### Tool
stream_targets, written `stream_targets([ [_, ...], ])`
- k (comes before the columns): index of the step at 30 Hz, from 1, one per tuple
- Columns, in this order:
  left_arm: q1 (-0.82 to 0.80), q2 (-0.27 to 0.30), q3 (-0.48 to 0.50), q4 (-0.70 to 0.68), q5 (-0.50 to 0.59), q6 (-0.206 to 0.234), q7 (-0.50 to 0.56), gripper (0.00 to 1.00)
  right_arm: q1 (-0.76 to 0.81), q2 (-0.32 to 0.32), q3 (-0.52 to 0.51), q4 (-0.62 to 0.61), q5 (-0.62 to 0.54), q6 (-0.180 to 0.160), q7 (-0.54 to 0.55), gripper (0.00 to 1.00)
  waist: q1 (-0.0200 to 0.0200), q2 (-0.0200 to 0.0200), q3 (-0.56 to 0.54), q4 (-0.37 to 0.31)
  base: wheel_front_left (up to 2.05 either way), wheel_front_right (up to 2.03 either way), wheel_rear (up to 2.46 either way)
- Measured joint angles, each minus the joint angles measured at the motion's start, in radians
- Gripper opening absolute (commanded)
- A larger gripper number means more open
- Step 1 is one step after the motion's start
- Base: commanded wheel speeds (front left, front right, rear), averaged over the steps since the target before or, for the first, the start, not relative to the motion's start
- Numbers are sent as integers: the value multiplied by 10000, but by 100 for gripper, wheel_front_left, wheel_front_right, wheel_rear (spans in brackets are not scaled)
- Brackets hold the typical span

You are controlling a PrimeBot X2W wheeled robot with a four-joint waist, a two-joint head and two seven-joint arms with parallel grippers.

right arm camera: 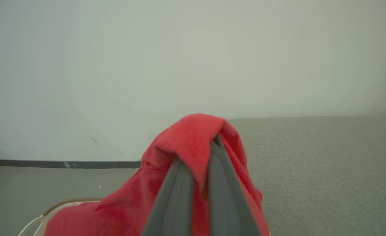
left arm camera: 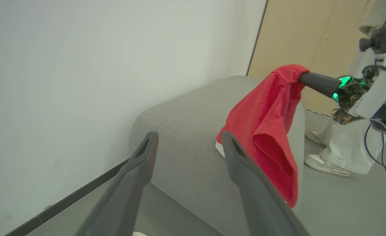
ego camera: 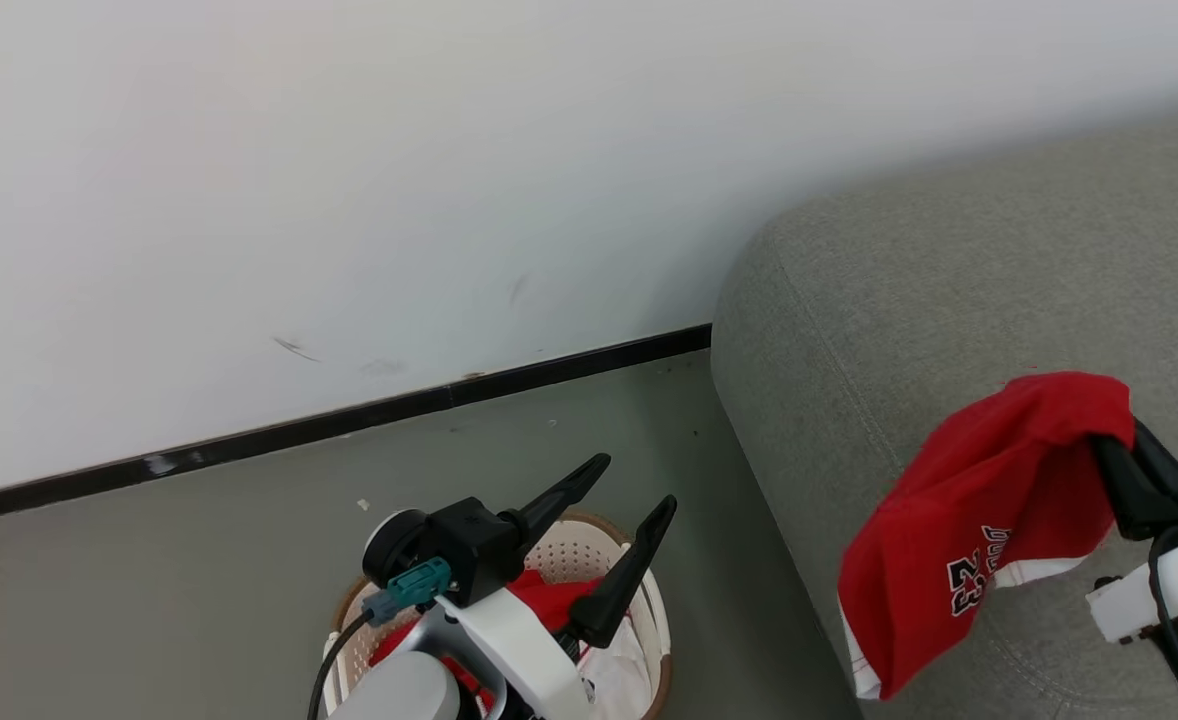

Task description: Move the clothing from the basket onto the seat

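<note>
A red garment (ego camera: 979,520) with white trim and lettering hangs from my right gripper (ego camera: 1119,430), which is shut on its upper fold above the grey-green seat (ego camera: 899,300). In the right wrist view the fingers (right arm camera: 180,186) pinch the red cloth (right arm camera: 186,141) between them. My left gripper (ego camera: 639,485) stands open above the cream basket (ego camera: 589,545), where more red and white clothing (ego camera: 549,600) lies. The left wrist view looks past its spread fingers (left arm camera: 140,164) at the hanging garment (left arm camera: 265,124) and the seat (left arm camera: 183,131).
A white wall (ego camera: 349,200) with a dark skirting strip (ego camera: 349,420) runs behind the basket. Grey floor (ego camera: 199,560) lies between wall and seat. A person's shoes and pale trouser legs (left arm camera: 337,154) stand beyond the seat, beside a beige panel (left arm camera: 304,32).
</note>
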Motion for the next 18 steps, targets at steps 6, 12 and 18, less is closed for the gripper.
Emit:
stream_targets([
  [6, 21, -29, -163, 17, 0, -40, -174, 100, 599, 489, -339, -351, -86, 0, 0, 0, 0, 0, 8, -408, 0, 0, 0],
  [12, 246, -44, -186, 35, 0, -40, -343, 100, 647, 673, -205, -546, -136, 0, 0, 0, 0, 0, 79, -740, 0, 0, 0],
  [18, 262, -56, -173, 13, 71, 23, -422, 100, 151, 556, -109, -487, -132, 0, 0, 0, 0, 0, 313, -872, 0, 0, 0],
])
